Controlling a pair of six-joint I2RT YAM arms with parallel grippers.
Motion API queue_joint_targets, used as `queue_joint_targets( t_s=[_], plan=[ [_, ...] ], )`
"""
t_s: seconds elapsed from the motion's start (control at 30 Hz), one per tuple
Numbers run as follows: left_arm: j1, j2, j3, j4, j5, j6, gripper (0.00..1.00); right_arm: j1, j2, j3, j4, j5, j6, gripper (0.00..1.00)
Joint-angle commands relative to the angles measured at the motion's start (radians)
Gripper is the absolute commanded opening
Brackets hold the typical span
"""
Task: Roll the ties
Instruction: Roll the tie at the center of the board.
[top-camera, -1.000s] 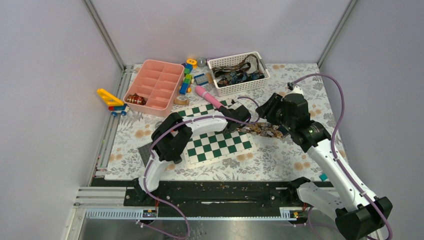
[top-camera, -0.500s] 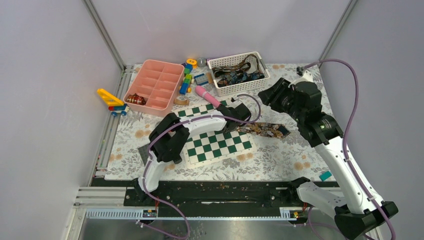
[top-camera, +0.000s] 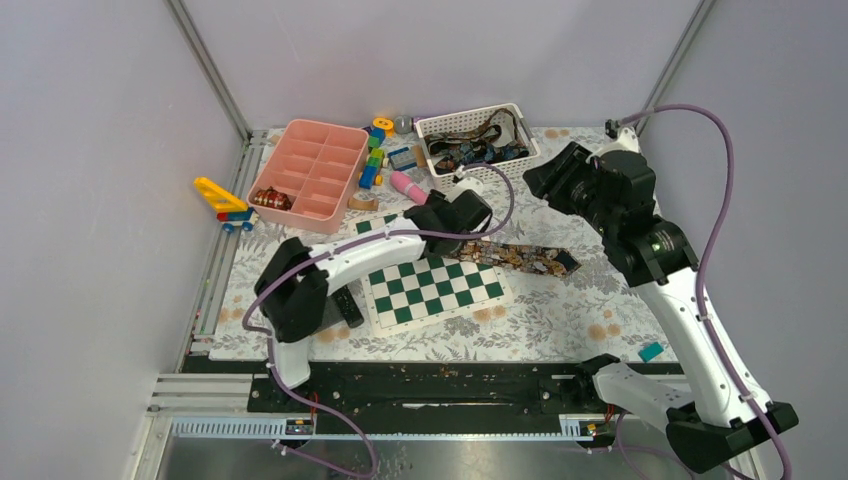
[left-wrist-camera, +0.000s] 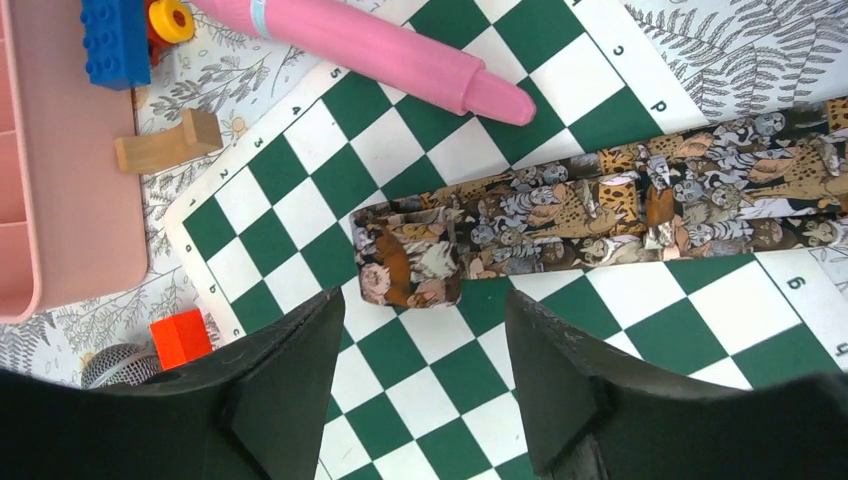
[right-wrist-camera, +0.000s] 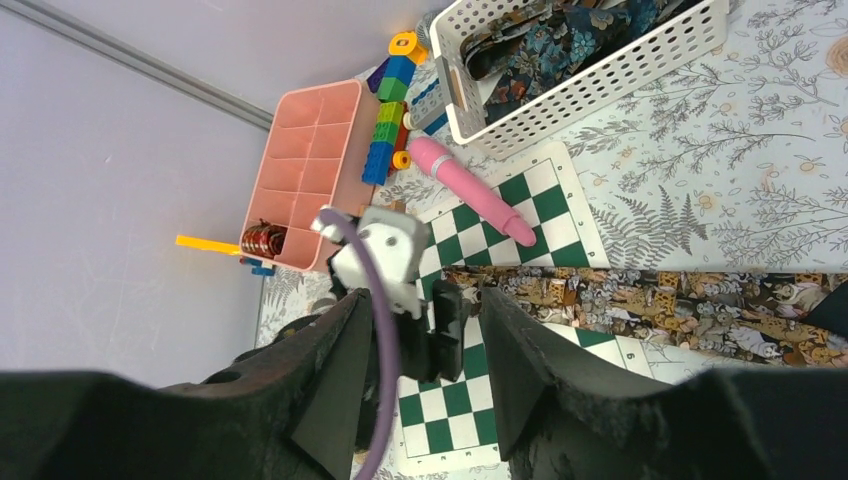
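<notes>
1. The brown-and-tan patterned fabric necktie (left-wrist-camera: 620, 205) lies flat and stretched out across the far part of the green-and-white checked chessboard mat (left-wrist-camera: 290, 170). Its wide end runs off the mat's right edge onto the floral table cover (top-camera: 560, 310).
2. The narrow end is turned over into a short, flattened fold (left-wrist-camera: 405, 262) resting on the mat. Whether it is more than one turn cannot be told.
3. The left gripper (left-wrist-camera: 422, 300) hangs over the mat with its fingers spread wide. The folded end sits just beyond the fingertips, in line with the gap between them, and neither finger touches the fabric.
4. The right gripper (right-wrist-camera: 425, 295) is raised well above the table, fingers parted and holding nothing. The necktie lies below it and well apart.
5. A smooth pink cylinder with a tapered tip (left-wrist-camera: 370, 50) rests on the mat's far corner, near the necktie but not touching it.
6. The white slotted plastic basket (right-wrist-camera: 600, 80) at the back holds dark blue-patterned ties (right-wrist-camera: 545, 40), loosely heaped.
7. The pink compartment tray (top-camera: 330, 150) holds a small brown patterned coil (top-camera: 270, 199) in its near-left compartment.
8. A pale wooden block (left-wrist-camera: 165, 143) and a red cube (left-wrist-camera: 180, 337) lie beside the mat's left edge.
</notes>
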Motion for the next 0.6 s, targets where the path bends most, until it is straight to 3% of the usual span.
queue_joint_targets(
  t_s=[0.0, 0.37, 0.57],
  plan=[
    [0.028, -0.114, -0.079, 0.073, 0.021, -0.030, 0.63, -0.006, 0.058, 0.072, -0.027, -0.009, 0.014, 0.52],
    [0.229, -0.372, -0.435, 0.283, 0.189, -0.172, 0.63, 0.021, 0.260, 0.090, -0.022, -0.279, 0.041, 0.41],
    [0.369, -0.492, -0.569, 0.449, 0.419, -0.255, 0.63, 0.163, 0.472, 0.150, -0.094, -0.352, -0.060, 0.39]
  ],
)
